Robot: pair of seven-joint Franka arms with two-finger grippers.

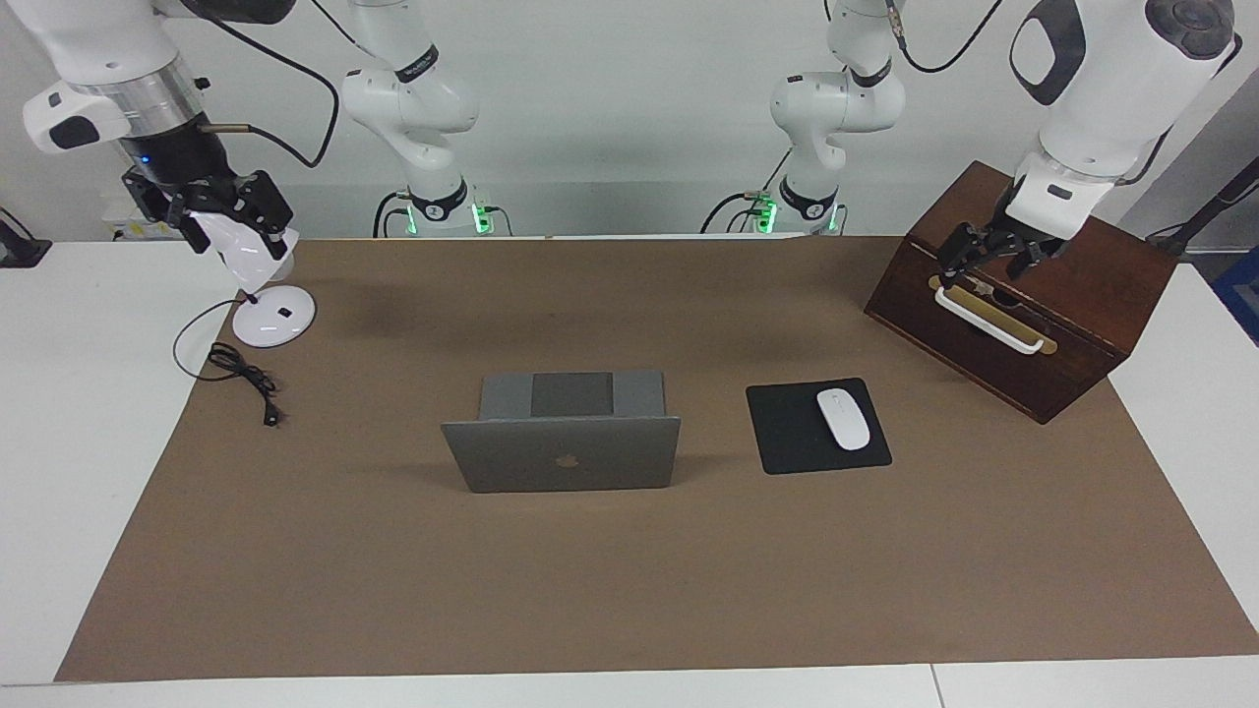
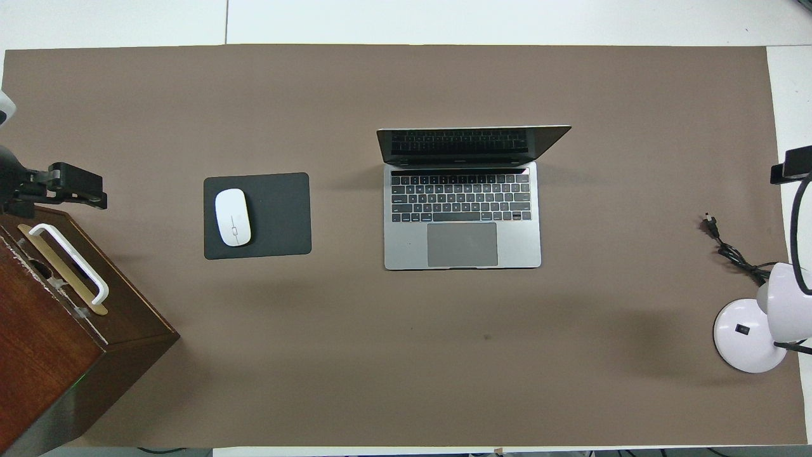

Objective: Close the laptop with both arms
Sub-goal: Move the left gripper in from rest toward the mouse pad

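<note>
- Overhead view shows the laptop (image 2: 462,216) standing open at mid-table on the brown mat (image 2: 406,381), its keyboard facing the robots and its screen raised at the edge farther from them.
- Facing view shows the same lid (image 1: 563,453) upright, logo outward, with neither arm touching it; the closing has not yet begun.
- At the left arm's end of the table, the left gripper (image 1: 993,258) hangs over the wooden box (image 1: 1102,285), just above its white handle (image 1: 987,320), fingers spread and holding nothing.
- At the right arm's end, the right gripper (image 1: 211,211) hovers over the white desk lamp (image 1: 266,295), jaws apart and empty as far as can be told; the lamp's black cord (image 1: 241,374) trails on the mat beside its base.
- Between laptop and box lies a black mouse pad (image 1: 787,438) with a white mouse (image 1: 844,419) on it, apart from the laptop.
- Both arms are well apart from the laptop, so the whole job appears to remain: bring both grippers to the lid and fold it down onto the keyboard.
</note>
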